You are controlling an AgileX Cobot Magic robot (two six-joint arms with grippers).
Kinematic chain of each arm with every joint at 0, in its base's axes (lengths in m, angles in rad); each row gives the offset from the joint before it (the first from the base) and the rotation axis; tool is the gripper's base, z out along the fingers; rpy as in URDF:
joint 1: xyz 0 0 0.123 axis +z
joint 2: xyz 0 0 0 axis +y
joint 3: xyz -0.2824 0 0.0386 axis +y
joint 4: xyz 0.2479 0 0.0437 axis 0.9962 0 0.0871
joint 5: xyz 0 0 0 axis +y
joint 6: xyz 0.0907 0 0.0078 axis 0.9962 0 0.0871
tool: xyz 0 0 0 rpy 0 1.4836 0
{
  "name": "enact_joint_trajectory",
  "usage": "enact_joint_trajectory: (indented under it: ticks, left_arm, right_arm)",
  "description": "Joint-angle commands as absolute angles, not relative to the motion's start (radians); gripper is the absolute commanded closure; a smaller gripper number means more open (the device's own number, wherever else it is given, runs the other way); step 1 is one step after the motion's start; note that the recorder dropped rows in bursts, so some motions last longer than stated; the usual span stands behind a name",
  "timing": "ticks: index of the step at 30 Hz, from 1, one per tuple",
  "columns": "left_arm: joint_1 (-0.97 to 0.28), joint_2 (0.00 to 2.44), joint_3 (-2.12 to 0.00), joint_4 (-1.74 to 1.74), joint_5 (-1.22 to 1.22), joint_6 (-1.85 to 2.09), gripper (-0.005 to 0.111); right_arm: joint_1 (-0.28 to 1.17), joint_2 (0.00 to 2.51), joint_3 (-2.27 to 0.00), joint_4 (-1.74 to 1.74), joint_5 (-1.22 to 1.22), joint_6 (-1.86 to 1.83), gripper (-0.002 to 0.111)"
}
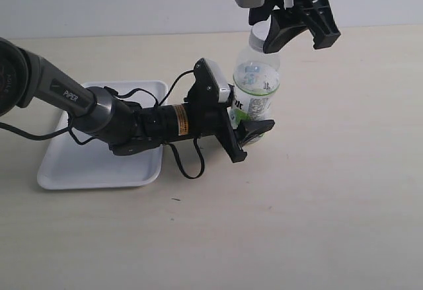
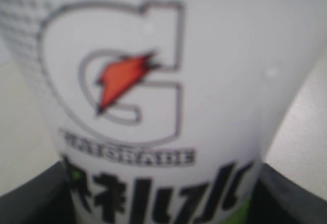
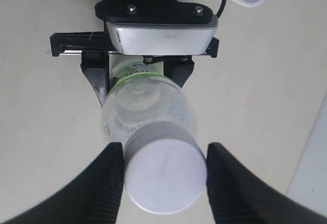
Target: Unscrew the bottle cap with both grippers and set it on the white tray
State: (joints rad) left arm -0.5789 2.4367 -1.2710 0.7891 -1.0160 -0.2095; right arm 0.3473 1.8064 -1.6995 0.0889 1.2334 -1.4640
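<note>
The bottle (image 1: 256,85) stands upright on the table (image 1: 330,204), near the white tray (image 1: 73,168); the left claw (image 1: 250,123) holds it by the labelled lower body; the right claw (image 3: 164,147) is above, its fingers (image 3: 110,183) closed on both sides of the bottle cap (image 3: 166,180), which sits on the neck.
</note>
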Motion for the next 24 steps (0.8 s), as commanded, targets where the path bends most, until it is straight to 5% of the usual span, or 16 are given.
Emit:
enact_joint_trajectory:
  ticks: [1,13,24]
  left_arm:
    - [-0.578,2.426,-1.272,0.796,-1.018,-0.208,0.107]
    - [-0.578,2.426,-1.272,0.796,-1.018,-0.208,0.107]
    - [-0.578,2.426,-1.272,0.796,-1.018,-0.208,0.107]
  right_arm:
    - [0.350,1.802,-1.699,0.077,1.221,-1.498,0.104]
    - [0.350,1.802,-1.699,0.079,1.221,-1.330,0.040]
    - [0.350,1.802,-1.699,0.199,1.221,-0.811,0.036]
